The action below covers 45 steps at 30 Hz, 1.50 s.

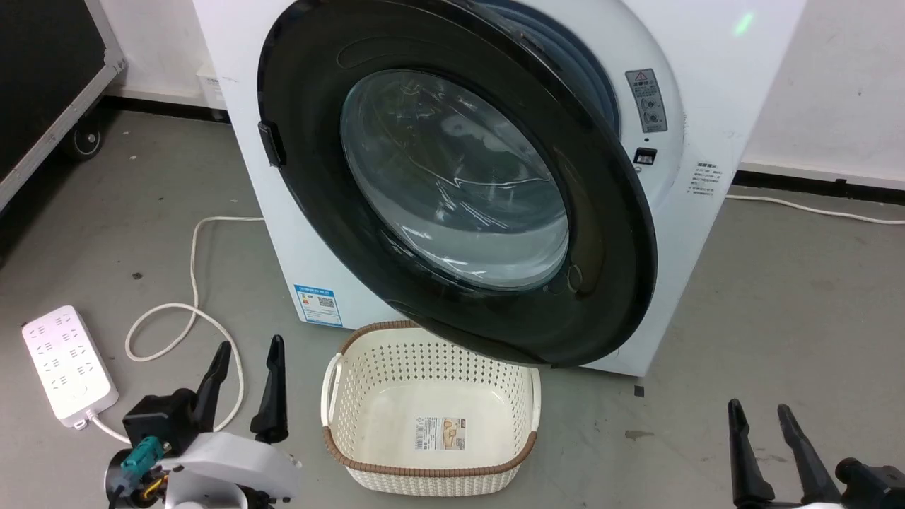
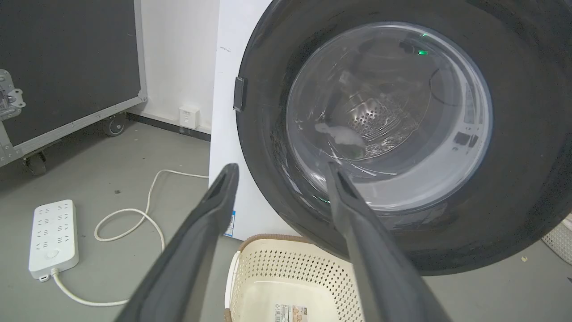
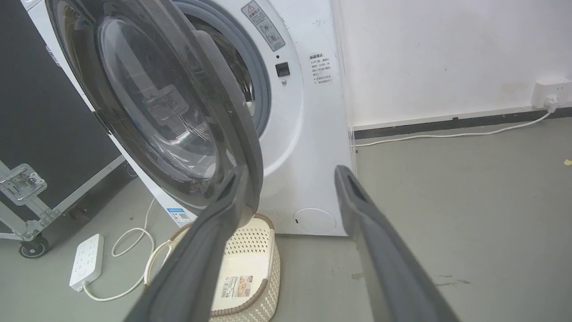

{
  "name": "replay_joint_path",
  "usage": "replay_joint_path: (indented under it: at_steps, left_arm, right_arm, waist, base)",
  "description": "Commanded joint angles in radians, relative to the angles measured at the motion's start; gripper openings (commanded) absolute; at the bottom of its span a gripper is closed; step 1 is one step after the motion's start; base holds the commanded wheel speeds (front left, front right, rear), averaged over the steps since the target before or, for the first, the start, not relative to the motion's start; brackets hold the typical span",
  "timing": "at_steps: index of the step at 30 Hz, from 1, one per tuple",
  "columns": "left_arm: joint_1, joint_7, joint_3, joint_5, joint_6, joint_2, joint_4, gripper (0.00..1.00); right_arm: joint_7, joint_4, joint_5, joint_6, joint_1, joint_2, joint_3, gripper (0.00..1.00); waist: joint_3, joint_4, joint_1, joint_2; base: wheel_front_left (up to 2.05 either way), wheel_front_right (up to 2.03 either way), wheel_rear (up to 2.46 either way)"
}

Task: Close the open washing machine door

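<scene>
1. The washing machine door (image 1: 459, 184) stands ajar at twelve o'clock from the robot. It is swung out from the washing machine (image 1: 714, 63), and the gap widens toward three o'clock, where grey gasket shows behind the black rim.
2. The left gripper (image 1: 251, 344) hangs low at seven o'clock and the right gripper (image 1: 760, 406) at five o'clock. Both have their jaws spread and hold nothing, and both are well apart from the door.
3. I'd worry about a push landing on the bulging glass: a thin finger could skid off that slick curve and the door would barely move.
4. A finger straying into the open gap at three o'clock could get pinched as the door swings home.
5. A soft shove may leave it unlatched, so it drifts open again.
6. The laundry basket (image 1: 424, 484) sits at six o'clock, its back rim under the door's lower edge. I can't tell whether they touch, but an arm reaching in low could knock it.
</scene>
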Motion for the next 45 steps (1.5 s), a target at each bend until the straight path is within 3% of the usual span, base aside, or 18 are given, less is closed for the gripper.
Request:
replay_joint_path:
  at_steps: [1, 2, 4, 7, 13, 19, 22, 30, 38, 45]
  left_arm:
    - [0.017, -0.006, -0.001, 0.011, 0.005, -0.006, -0.007, 1.0]
    - [0.019, -0.007, -0.001, 0.014, 0.005, -0.007, -0.01, 1.0]
    - [0.02, -0.009, -0.004, 0.023, 0.007, -0.009, -0.015, 1.0]
    - [0.019, -0.01, -0.004, 0.028, 0.008, -0.01, -0.019, 1.0]
    - [0.003, -0.011, -0.009, 0.032, 0.004, -0.018, -0.021, 1.0]
    - [-0.029, -0.012, -0.021, 0.037, -0.008, -0.029, -0.01, 1.0]
    - [-0.056, -0.013, -0.026, 0.043, -0.016, -0.033, 0.0, 1.0]
    - [-0.1, -0.014, -0.016, 0.05, -0.022, -0.044, 0.01, 1.0]
    - [-0.152, -0.014, -0.006, 0.057, -0.042, -0.062, 0.005, 1.0]
    - [-0.186, -0.014, 0.008, 0.069, -0.059, -0.077, 0.003, 1.0]
  right_arm:
    - [-0.005, -0.003, -0.024, -0.001, 0.004, -0.001, -0.01, 1.0]
    - [-0.005, -0.001, -0.041, -0.001, 0.001, -0.001, -0.014, 1.0]
    - [-0.005, -0.004, -0.11, -0.001, -0.035, -0.001, -0.025, 0.0]
    - [0.008, -0.018, -0.137, -0.001, -0.093, -0.001, 0.015, 0.0]
    - [0.117, 0.033, -0.173, -0.001, -0.251, -0.001, 0.206, 0.0]
    - [0.148, 0.17, -0.222, -0.001, -0.359, -0.001, 0.212, 0.0]
    - [0.132, 0.274, -0.25, -0.001, -0.423, -0.001, 0.154, 0.0]
    - [0.076, 0.382, -0.285, -0.001, -0.543, -0.001, -0.007, 0.0]
    - [0.064, 0.393, -0.392, -0.001, -0.702, -0.001, -0.209, 0.0]
    - [0.063, 0.379, -0.476, -0.001, -0.823, -0.001, -0.323, 0.0]
  waist:
    - [0.0, 0.001, 0.0, 0.0]
    - [0.001, 0.001, 0.0, 0.0]
    - [0.006, 0.004, 0.0, 0.0]
    - [0.016, 0.007, 0.0, 0.0]
    - [0.053, 0.027, 0.0, 0.0]
    - [0.093, 0.059, 0.0, 0.0]
    - [0.124, 0.079, 0.0, 0.0]
    - [0.191, 0.11, 0.0, 0.0]
    - [0.283, 0.154, 0.0, 0.0]
    - [0.346, 0.18, 0.0, 0.0]
  base:
    - [0.0, 0.0, 0.0]
    - [0.0, 0.0, 0.0]
    - [0.0, 0.0, 0.0]
    - [0.0, 0.0, 0.0]
    - [0.0, 0.0, 0.0]
    - [0.0, 0.0, 0.0]
    - [0.0, 0.0, 0.0]
    - [0.0, 0.0, 0.0]
    - [0.0, 0.0, 0.0]
    - [0.0, 0.0, 0.0]
